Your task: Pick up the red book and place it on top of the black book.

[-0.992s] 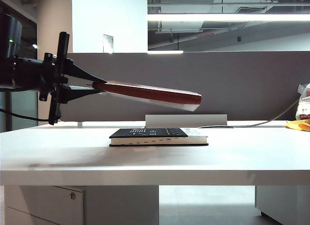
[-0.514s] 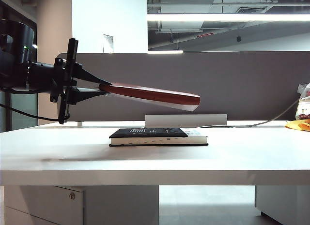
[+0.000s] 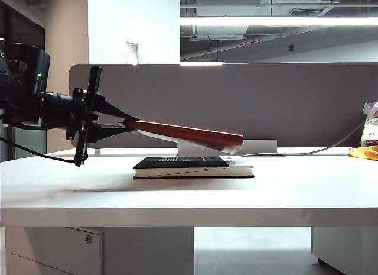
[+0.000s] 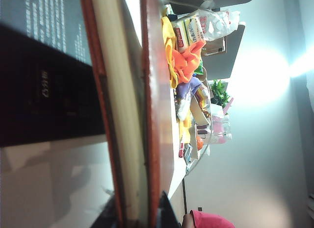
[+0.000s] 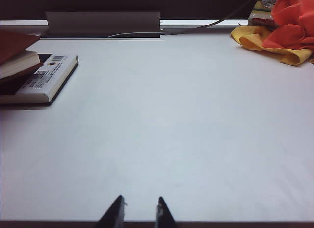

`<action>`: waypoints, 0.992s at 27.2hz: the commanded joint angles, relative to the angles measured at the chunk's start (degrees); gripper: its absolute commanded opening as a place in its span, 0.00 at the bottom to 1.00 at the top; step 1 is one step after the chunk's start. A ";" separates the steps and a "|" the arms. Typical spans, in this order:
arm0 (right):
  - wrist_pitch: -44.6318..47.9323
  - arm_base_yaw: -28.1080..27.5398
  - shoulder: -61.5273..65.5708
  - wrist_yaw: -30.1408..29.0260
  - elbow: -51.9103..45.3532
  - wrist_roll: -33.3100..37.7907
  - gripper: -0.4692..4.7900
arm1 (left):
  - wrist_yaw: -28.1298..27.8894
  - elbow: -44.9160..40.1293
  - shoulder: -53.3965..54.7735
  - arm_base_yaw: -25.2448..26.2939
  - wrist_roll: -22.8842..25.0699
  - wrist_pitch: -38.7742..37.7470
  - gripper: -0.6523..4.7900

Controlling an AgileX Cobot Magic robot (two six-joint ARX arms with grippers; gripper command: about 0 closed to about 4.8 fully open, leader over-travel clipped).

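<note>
The red book hangs in the air, tilted down to the right, its far end just above the black book, which lies flat on the table. My left gripper is shut on the red book's left edge. In the left wrist view the fingers of the left gripper clamp the red book edge-on, with the black book beneath it. My right gripper sits low over bare table, open by a narrow gap and empty, far from the black book and the red book.
A grey bar with a cable lies behind the books. Yellow and orange cloths and a plastic bag sit at the far right. A grey partition backs the white table.
My left gripper has moved right and lower with the red book. The book's far end has sunk close to the black book. The right arm has stayed still.
</note>
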 commanded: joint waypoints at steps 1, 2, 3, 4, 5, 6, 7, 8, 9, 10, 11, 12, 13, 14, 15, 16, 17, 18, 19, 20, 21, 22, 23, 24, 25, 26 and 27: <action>0.55 0.02 0.00 0.07 -0.15 0.07 0.25 | 0.85 1.79 0.44 0.04 0.07 3.21 0.11; 0.55 0.02 0.00 0.04 -0.15 0.07 0.25 | 0.83 2.14 0.70 0.07 0.07 2.97 0.11; 0.55 0.02 0.00 0.04 -0.15 0.07 0.25 | 0.85 2.62 1.03 0.07 0.09 2.58 0.11; 0.55 0.02 0.00 0.07 -0.15 0.07 0.25 | 0.85 3.15 1.25 0.07 0.11 2.14 0.11; 0.55 0.02 0.00 0.07 -0.15 0.07 0.25 | 0.85 3.61 1.55 0.07 0.09 1.86 0.11; 0.55 0.02 0.00 0.07 -0.15 0.07 0.25 | 0.85 4.04 1.81 0.07 0.07 1.86 0.11; 0.55 0.02 0.00 0.07 -0.15 0.07 0.25 | 0.85 4.52 2.08 0.07 0.07 1.55 0.11; 0.55 0.02 0.00 0.07 -0.15 0.07 0.25 | 0.85 4.98 2.32 0.07 0.09 1.07 0.11; 0.55 0.02 0.00 0.07 -0.15 0.07 0.25 | 0.85 5.51 2.58 0.07 0.11 0.59 0.11; 0.55 0.02 0.00 0.07 -0.15 0.07 0.25 | 0.87 6.05 2.97 0.07 0.07 0.44 0.11; 0.55 0.02 0.00 0.07 -0.15 0.07 0.25 | 0.81 6.49 3.32 0.04 0.07 0.20 0.11; 0.55 0.02 0.00 0.07 -0.15 0.07 0.25 | 0.81 6.97 3.69 0.04 0.07 -0.09 0.11; 0.55 0.02 0.00 0.07 -0.15 0.07 0.25 | 0.70 7.41 3.98 0.04 0.11 -0.74 0.11; 0.55 0.02 0.00 0.07 -0.15 0.07 0.25 | 0.61 7.74 4.33 0.07 0.07 -0.96 0.11; 0.55 0.02 0.00 0.07 -0.15 0.07 0.25 | 0.50 7.93 4.61 0.04 0.09 -1.05 0.11; 0.55 0.02 0.00 0.07 -0.15 0.07 0.25 | 0.48 8.22 5.01 0.04 0.07 -0.98 0.11; 0.55 0.02 0.00 0.07 -0.15 0.07 0.25 | 0.33 8.35 5.05 0.04 0.09 -1.33 0.11; 0.55 0.02 0.00 0.07 -0.15 0.07 0.25 | -0.52 8.35 5.22 0.02 0.11 -1.64 0.11; 0.55 0.02 0.00 0.04 -0.15 0.07 0.25 | -0.76 8.35 5.38 0.02 0.11 -1.57 0.11; 0.55 0.04 0.00 0.07 -0.15 0.07 0.25 | -0.87 8.37 5.46 0.02 0.11 -1.62 0.11; 0.55 0.02 0.00 0.07 -0.15 0.07 0.25 | -0.85 8.48 5.77 0.02 0.09 -1.60 0.11; 0.55 0.02 0.00 0.07 -0.15 0.07 0.25 | -0.83 8.63 5.95 0.02 0.15 -1.92 0.11; 0.52 0.02 0.00 0.07 -0.15 0.07 0.25 | -0.81 8.92 6.29 0.02 0.11 -2.08 0.11; 0.55 0.02 0.00 0.04 -0.15 0.07 0.25 | -0.61 9.22 6.49 0.00 0.09 -2.10 0.11; 0.57 0.02 0.00 0.07 -0.15 0.07 0.25 | -0.68 9.68 6.91 -0.24 0.11 -2.58 0.11; 0.57 0.02 0.00 0.07 -0.15 0.07 0.25 | -0.61 10.14 7.17 -0.42 0.09 -2.69 0.11; 0.55 0.02 0.00 0.07 -0.15 0.07 0.25 | -0.61 10.54 7.26 -0.46 0.13 -3.06 0.11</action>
